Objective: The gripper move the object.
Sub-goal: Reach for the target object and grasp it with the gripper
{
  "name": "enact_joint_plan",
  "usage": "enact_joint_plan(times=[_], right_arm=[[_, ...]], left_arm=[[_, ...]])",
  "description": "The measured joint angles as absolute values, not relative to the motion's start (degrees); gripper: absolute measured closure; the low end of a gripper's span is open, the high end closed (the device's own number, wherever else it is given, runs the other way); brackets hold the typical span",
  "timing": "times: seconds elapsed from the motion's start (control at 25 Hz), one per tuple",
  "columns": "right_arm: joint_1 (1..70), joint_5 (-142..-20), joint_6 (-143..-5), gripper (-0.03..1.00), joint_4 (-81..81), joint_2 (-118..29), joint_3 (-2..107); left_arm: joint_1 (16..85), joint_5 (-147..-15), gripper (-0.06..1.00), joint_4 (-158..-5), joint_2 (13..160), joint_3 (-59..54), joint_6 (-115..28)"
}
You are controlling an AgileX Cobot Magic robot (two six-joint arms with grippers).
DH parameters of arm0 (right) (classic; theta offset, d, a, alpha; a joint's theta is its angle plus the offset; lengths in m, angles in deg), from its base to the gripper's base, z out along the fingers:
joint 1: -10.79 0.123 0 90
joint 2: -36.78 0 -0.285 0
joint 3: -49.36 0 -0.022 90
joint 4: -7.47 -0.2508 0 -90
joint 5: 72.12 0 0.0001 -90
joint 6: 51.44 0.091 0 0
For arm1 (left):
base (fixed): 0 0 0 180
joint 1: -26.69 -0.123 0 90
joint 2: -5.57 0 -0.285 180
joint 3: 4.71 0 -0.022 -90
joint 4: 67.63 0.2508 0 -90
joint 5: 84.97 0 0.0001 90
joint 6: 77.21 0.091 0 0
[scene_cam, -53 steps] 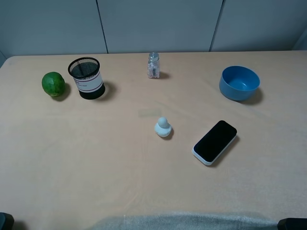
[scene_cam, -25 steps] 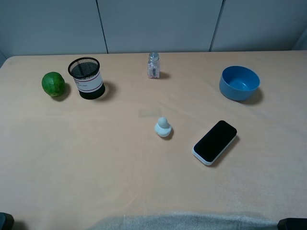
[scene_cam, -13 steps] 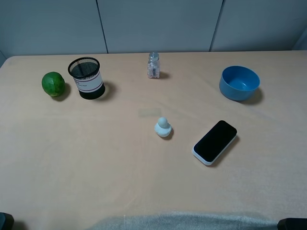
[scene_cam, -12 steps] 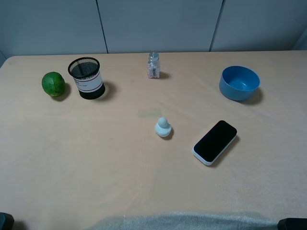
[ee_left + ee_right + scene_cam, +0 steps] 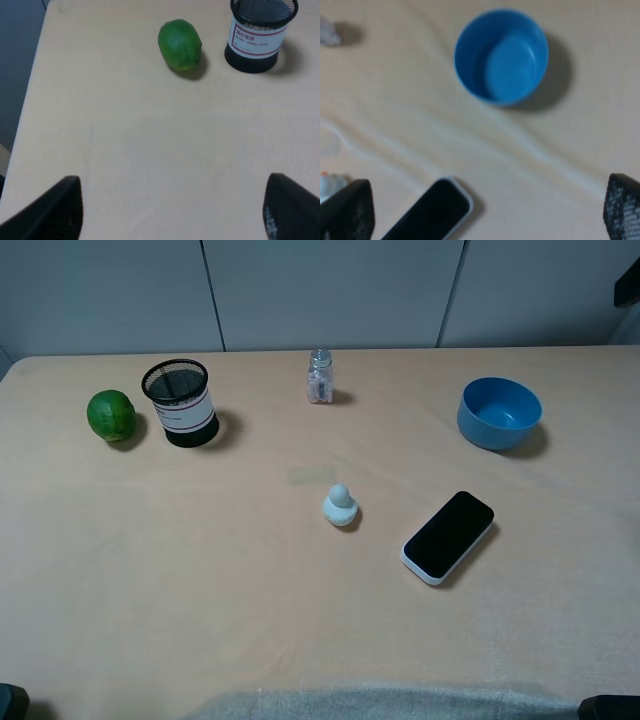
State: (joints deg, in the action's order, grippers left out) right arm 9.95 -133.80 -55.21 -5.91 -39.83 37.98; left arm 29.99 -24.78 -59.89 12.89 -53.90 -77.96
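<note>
The object, a tiny pale white-bluish figurine (image 5: 340,506), stands upright near the table's middle, left of the phone. Only its edge shows in the right wrist view (image 5: 326,184). My right gripper (image 5: 488,184) is open and empty, high above the blue bowl and far from the figurine. A dark part of the right arm (image 5: 629,282) shows at the top right corner of the exterior view. My left gripper (image 5: 171,182) is open and empty over the table's left side, near the lime, far from the figurine.
A blue bowl (image 5: 499,412) sits at the back right. A black phone (image 5: 448,536) lies right of the figurine. A glass shaker (image 5: 319,376) stands at the back middle. A black mesh cup (image 5: 180,402) and a green lime (image 5: 110,415) are at the back left.
A dark part of the right arm has come into view at the top right corner of the exterior view. The objects on the table have not moved.
</note>
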Motion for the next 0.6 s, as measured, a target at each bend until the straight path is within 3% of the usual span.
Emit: enact_joint_plan(times=[0.32,0.6], right_arm=[[23.3,-134.2,-53.6,0.27,0.6,-53.8,48.9],[33.7,-134.8,-46.6,0.27,4.0,-59.9,50.4]], left_arm=[[30.0,-24.8,0.15,-59.9,12.9,-53.9,-78.0],[30.0,-24.8,0.15,-59.9,12.9,-53.9,-78.0]])
